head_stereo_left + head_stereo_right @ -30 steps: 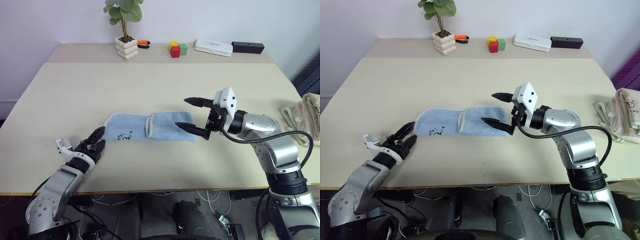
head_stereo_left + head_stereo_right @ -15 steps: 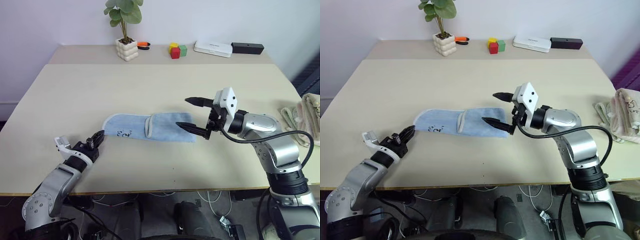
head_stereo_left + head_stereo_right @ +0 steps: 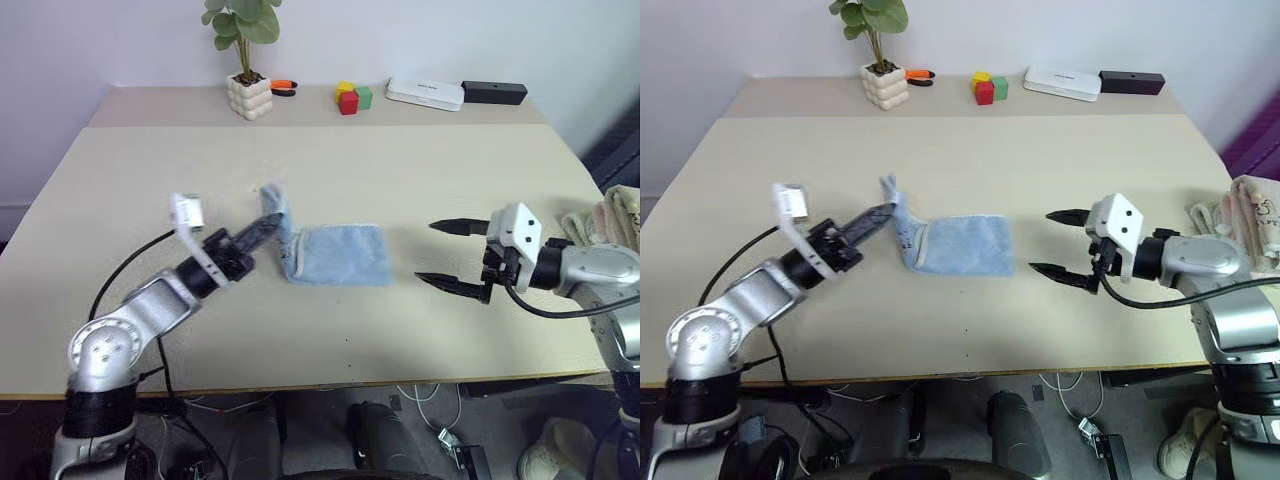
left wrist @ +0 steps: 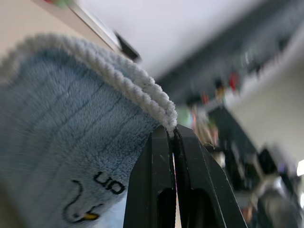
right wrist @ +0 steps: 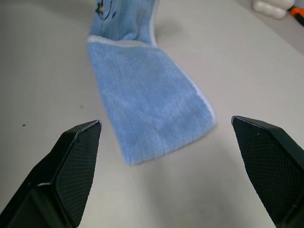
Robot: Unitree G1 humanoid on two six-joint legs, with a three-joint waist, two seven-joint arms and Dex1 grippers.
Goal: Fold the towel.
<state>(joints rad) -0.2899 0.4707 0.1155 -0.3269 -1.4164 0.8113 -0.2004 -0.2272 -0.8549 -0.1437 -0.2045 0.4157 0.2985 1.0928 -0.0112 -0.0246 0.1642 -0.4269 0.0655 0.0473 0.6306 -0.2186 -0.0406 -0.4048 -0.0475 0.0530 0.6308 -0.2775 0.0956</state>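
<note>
The left gripper [image 3: 270, 222] is clamped tight on the pale edge of the light blue towel [image 3: 335, 254], w/ that end lifted off the table [image 3: 430, 175] and standing up nearly vertical. The wrist view shows the black fingers [image 4: 161, 171] pressed together on the corded hem, dark cartoon print just below the pinch. The rest of the towel lies flat, running from the raised end toward the right gripper [image 3: 447, 256], so its long axis goes side to side across the table. Far short edge points at the right gripper, but there's a bare strip of tabletop between them.

Right gripper hangs just off the towel's free end, fingers spread wide, nothing in them, tips aimed back at the towel.

Table is a pale beige top, towel roughly mid-table. Behind the towel, along the back edge by the white wall: a potted plant [image 3: 246, 60] in a bumpy white pot, an orange-and-black tool [image 3: 284, 87] just beside it, then coloured blocks [image 3: 352, 97] (red, yellow, green), a flat white box [image 3: 427, 94] and a black bar-shaped box [image 3: 495, 92] further along toward the right gripper's side. Beyond the right gripper, at the table's edge, a pile of cream towels [image 3: 610, 225], well apart from the blue one.
</note>
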